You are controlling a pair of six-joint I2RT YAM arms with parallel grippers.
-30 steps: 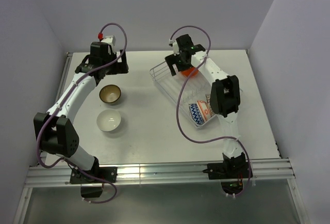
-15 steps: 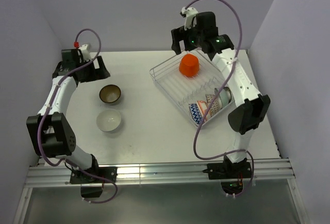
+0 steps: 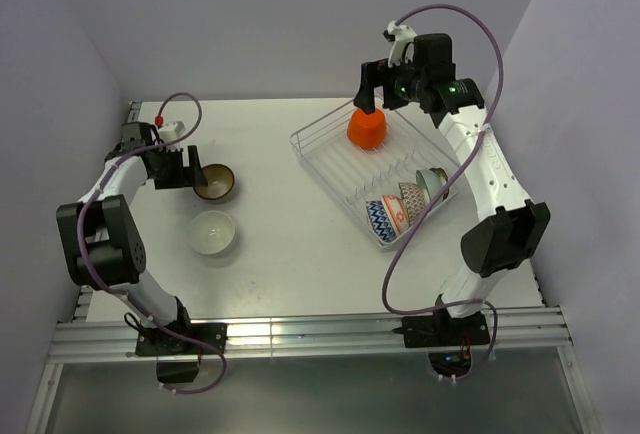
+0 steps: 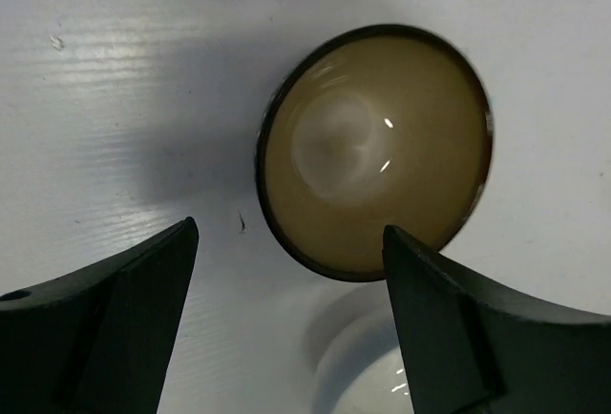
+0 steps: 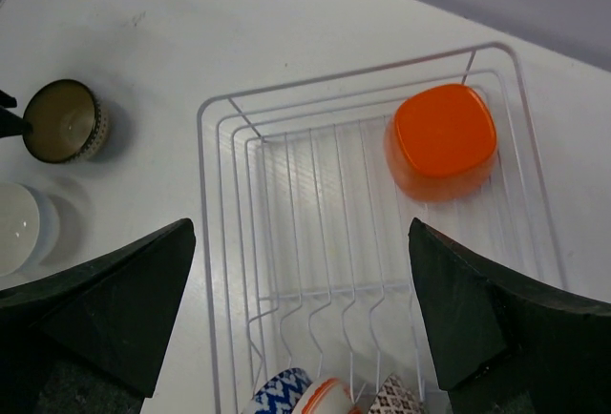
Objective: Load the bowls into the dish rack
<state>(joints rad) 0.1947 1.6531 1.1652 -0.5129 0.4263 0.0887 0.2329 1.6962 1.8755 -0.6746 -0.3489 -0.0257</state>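
The dish rack [image 3: 322, 172] stands at the right. An orange-red bowl [image 3: 367, 127] lies upside down at its far end. Blue zigzag [image 3: 381, 222], patterned orange [image 3: 400, 212], grey-brown [image 3: 415, 197] and pale teal [image 3: 435, 182] bowls stand at its near end. My right gripper [image 3: 376, 91] is open and empty above the orange-red bowl [image 5: 444, 142]; the rack [image 5: 205, 147] lies below my right gripper [image 5: 298, 233]. A dark brown bowl [image 3: 214, 182] and a white bowl [image 3: 213, 234] sit on the table at the left. My left gripper [image 3: 186, 168] is open beside the dark brown bowl [image 4: 372, 152]; my left gripper [image 4: 289, 233] is apart from it.
The white bowl [image 4: 401, 371] sits close in front of the dark brown one. The table's left edge rail [image 3: 128, 139] is just behind the left arm. The grey back wall rises behind the rack. Both left bowls also show in the right wrist view, brown [image 5: 62, 120] and white [image 5: 19, 228].
My right gripper has moved away from the orange-red bowl in the rack and risen up and to the right. My left gripper has swung left and then down beside the dark brown bowl.
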